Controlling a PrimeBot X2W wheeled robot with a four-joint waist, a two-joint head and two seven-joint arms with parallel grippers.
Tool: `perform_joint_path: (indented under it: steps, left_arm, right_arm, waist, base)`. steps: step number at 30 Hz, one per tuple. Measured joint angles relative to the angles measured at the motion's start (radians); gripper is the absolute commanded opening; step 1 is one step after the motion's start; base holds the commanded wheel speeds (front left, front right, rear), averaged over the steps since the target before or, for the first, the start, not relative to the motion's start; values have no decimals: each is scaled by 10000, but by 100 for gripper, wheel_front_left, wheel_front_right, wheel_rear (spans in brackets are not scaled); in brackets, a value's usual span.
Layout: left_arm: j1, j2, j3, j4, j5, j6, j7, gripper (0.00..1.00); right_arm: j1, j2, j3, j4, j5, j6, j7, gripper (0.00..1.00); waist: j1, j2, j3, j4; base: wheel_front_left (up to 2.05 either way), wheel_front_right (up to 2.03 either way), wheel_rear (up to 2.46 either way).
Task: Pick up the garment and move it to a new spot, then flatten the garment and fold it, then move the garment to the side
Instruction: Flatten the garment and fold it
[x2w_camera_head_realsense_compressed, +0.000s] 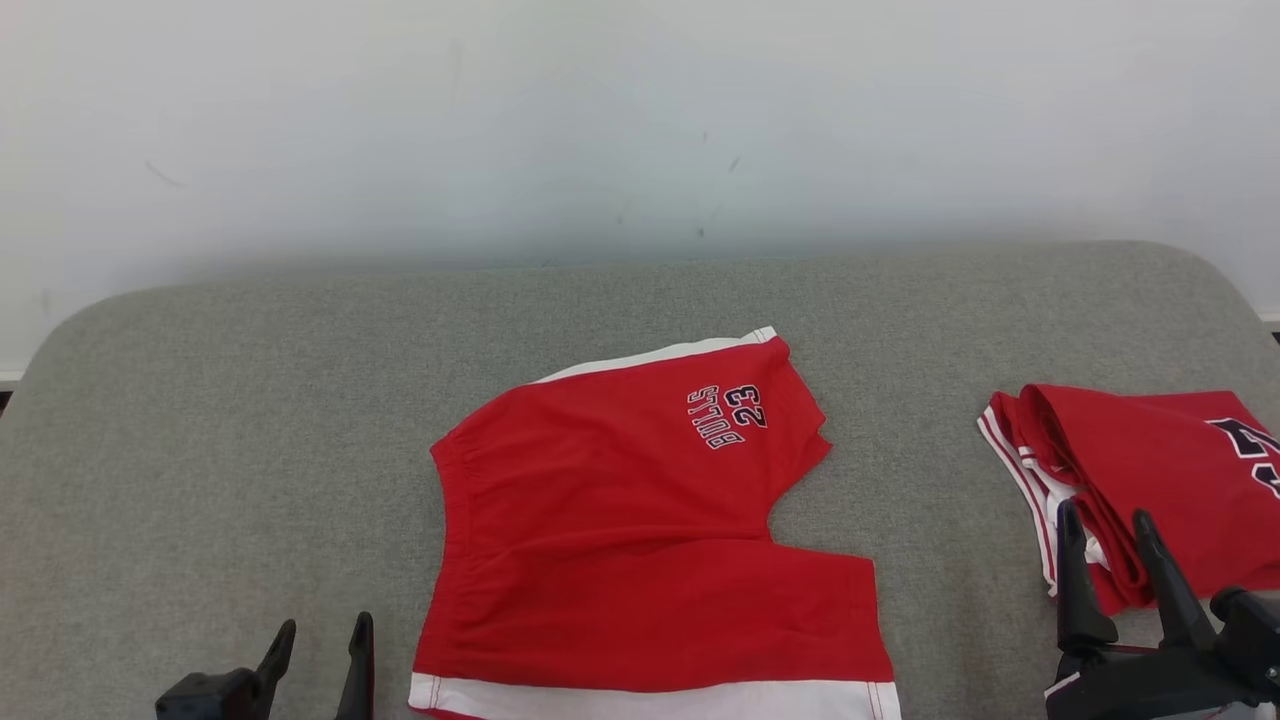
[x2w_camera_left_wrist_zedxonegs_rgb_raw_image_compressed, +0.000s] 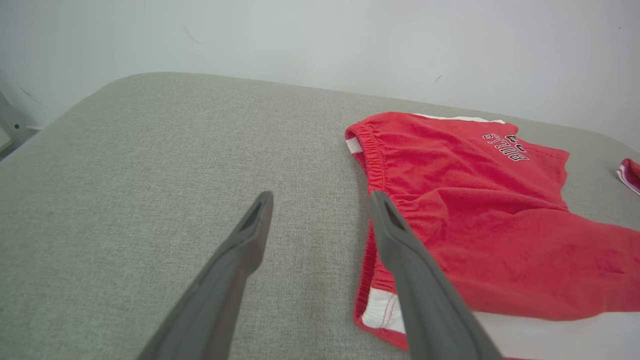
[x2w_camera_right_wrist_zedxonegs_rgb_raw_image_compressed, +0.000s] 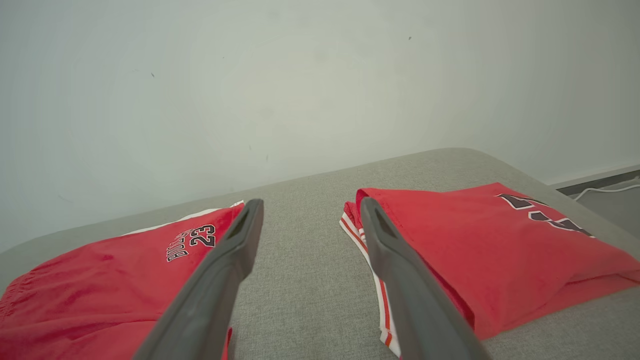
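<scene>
Both claws are released and empty, low over the grey bench (x2w_camera_head_realsense_compressed: 200, 420): the left claw (x2w_camera_head_realsense_compressed: 325, 622) beside the waistband of the red shorts (x2w_camera_head_realsense_compressed: 640, 540), the right claw (x2w_camera_head_realsense_compressed: 1105, 512) by a folded red jersey (x2w_camera_head_realsense_compressed: 1160, 460). The shorts lie spread mid-bench, well apart from the jersey. Folding looks next. Pinch matching corners at waistband and hem, and lift little so no creases form. The left wrist view reveals the gathered elastic (x2w_camera_left_wrist_zedxonegs_rgb_raw_image_compressed: 374, 160). The right wrist view shows bare bench between the two garments.
</scene>
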Motion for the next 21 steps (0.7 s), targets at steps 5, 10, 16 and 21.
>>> perform_joint_path:
  steps: [5,10,16,21]
  left_arm:
    - [85,27,-276,-36,15,-13,499,100]
    - [202,42,-755,35,-111,-380,1275,100]
    - [173,94,-830,215,-148,-466,1866,100]
    - [103,182,-924,468,-148,-627,2245,100]
  right_arm:
    - [-2,15,42,21,-25,0,0,100]
    - [-41,36,146,59,-90,2,-2,100]
    - [-90,94,249,73,-94,13,-2,100]
    - [-130,107,301,88,-163,19,-2,100]
  waist:
    - [1,1,79,-24]
    - [0,1,154,-77]
    - [0,0,221,-170]
    - [0,0,283,-241]
  base:
    - [0,0,0]
    - [0,0,0]
    - [0,0,0]
    - [0,0,0]
